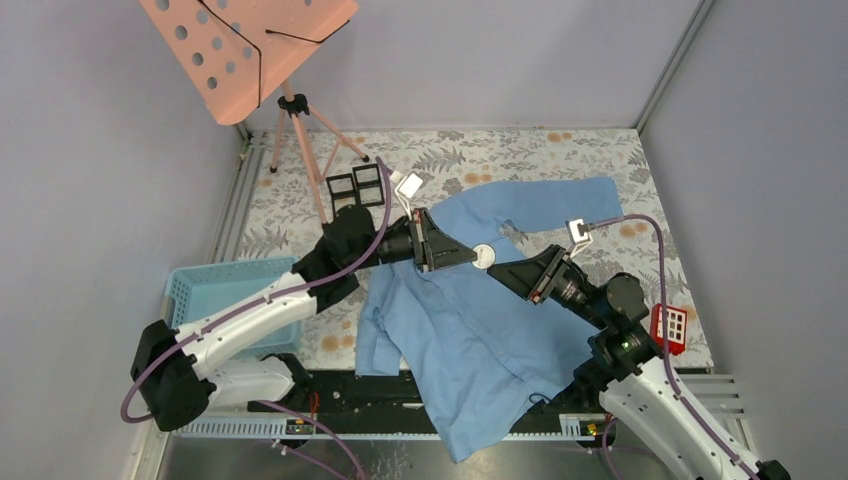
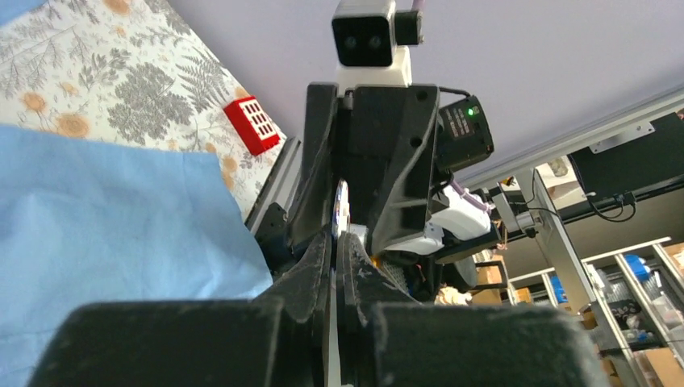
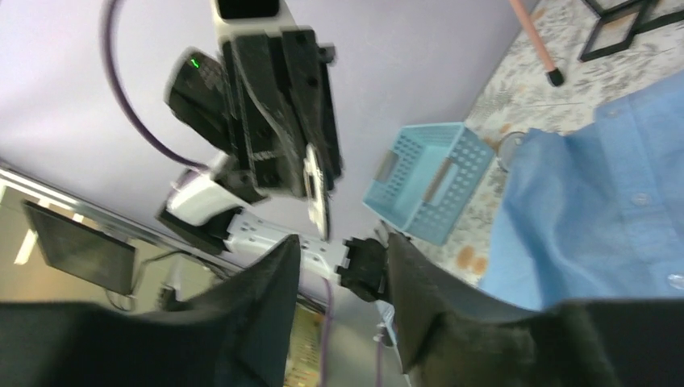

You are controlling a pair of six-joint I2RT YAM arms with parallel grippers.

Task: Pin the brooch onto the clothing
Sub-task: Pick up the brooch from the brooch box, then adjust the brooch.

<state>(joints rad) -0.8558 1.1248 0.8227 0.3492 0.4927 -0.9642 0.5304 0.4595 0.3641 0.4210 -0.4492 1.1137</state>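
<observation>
Left gripper (image 1: 472,257) is clamped on the one brooch (image 1: 484,257), a round white disc. In its wrist view we see both fingers (image 2: 310,266) pressed on the disc, which shows edge-on, with no gap to spare. Right gripper (image 1: 503,272) faces it from the other side, nearly tip to tip. Its two fingers (image 3: 266,298) stand well apart and hold nothing. As far as we can tell, the brooch sits just beyond their tips, not between them.

We count one shirt (image 1: 480,340), light blue, spread across the middle of the table (image 1: 520,150). Its lower end lies over the near rail and one sleeve reaches toward the far right. The brooch is over the upper part of the shirt, near the collar. From above we cannot tell whether it touches the fabric, but the left wrist view shows it up clear of the cloth. Two buttons (image 3: 641,197) show in the right wrist view.

Around the shirt we count:
- one blue basket (image 1: 215,285) at the left, just beside the left arm
- one pink stand (image 1: 250,50) at the far left corner
- two black frames (image 1: 355,185) side by side near the stand's legs
- one red block (image 1: 668,328) at the right edge, beside the right arm
</observation>
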